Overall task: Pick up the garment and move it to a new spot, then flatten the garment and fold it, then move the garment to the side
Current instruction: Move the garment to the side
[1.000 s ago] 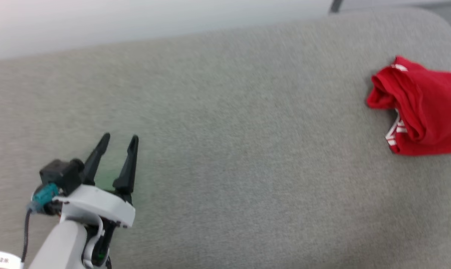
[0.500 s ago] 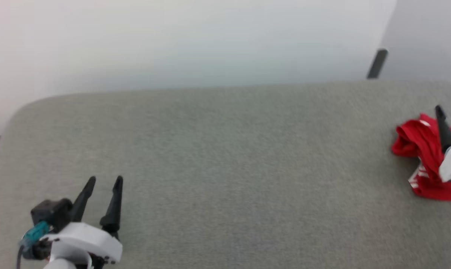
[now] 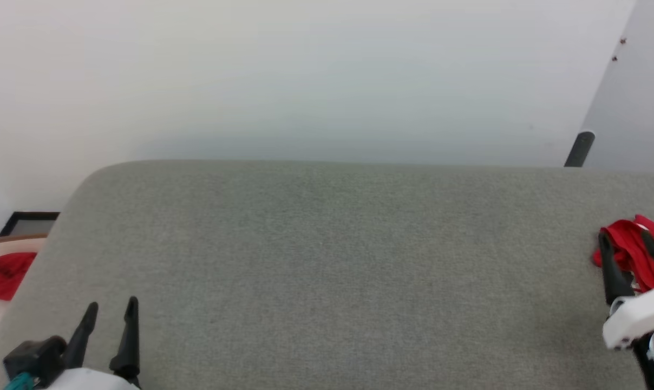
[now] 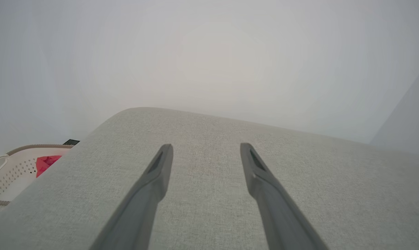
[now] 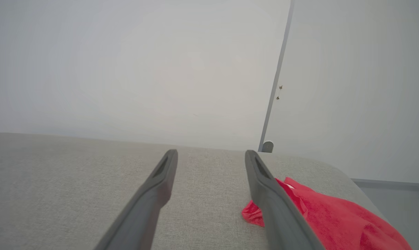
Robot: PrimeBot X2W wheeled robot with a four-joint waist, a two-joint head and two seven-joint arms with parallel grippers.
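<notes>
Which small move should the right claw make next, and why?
Probably ease the right claw sideways and down over the garment: its jaws stand open and empty, and the crumpled red cloth lies beside one finger, not between them.

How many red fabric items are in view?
2. The garment lies crumpled on the grey cushion, far right, by the right gripper; another red cloth sits in the white basket beyond its left end. More may be hidden there.
</notes>
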